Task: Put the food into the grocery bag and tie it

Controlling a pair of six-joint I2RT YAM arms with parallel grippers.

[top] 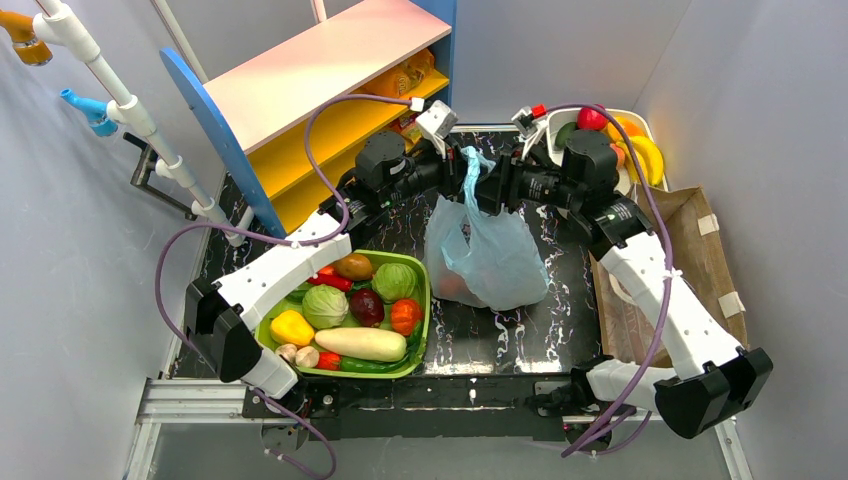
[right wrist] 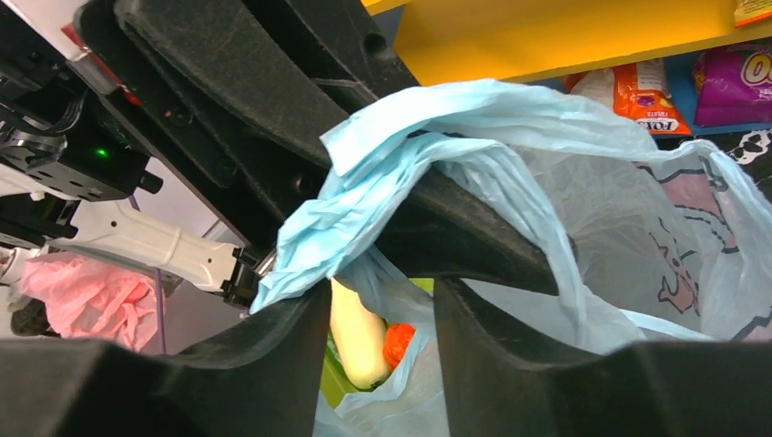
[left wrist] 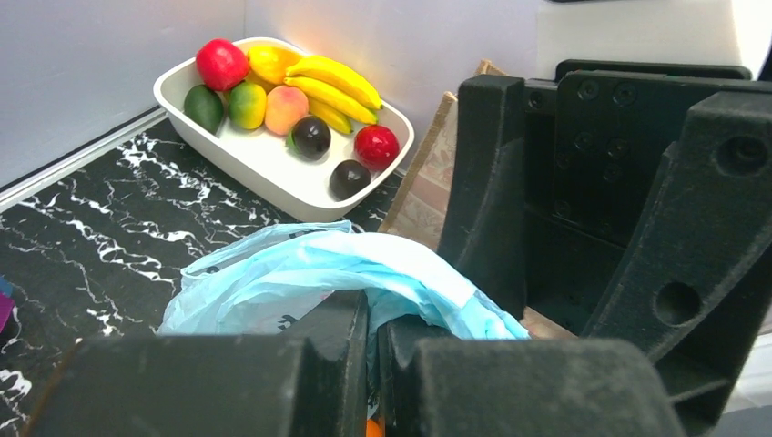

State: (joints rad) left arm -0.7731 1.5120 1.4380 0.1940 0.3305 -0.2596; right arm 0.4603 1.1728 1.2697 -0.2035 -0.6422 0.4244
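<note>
Left end effector (left wrist: 373, 339) is clenched on a twisted handle of the light-blue plastic bag (top: 487, 258), with the thin plastic squeezed between its two dark fingers. Right end effector (right wrist: 380, 314) faces it from just beside and is released: its fingers stand well apart, and the bunched blue handle lies just ahead of the gap between them, not pinched. The two meet above the bag's mouth, toward the far side of the desk (top: 490, 335), and the handles rise to them in a narrow twist. The bag's body sits on the black marbled desk, between the green basket (top: 425, 305) of vegetables on the left and the brown cardboard box (top: 705, 250) on the right. An orange food item (top: 453, 285) shows dimly through the plastic near the bag's lower left. A white tray (left wrist: 273, 177) of fruit stands at the far right corner.
</note>
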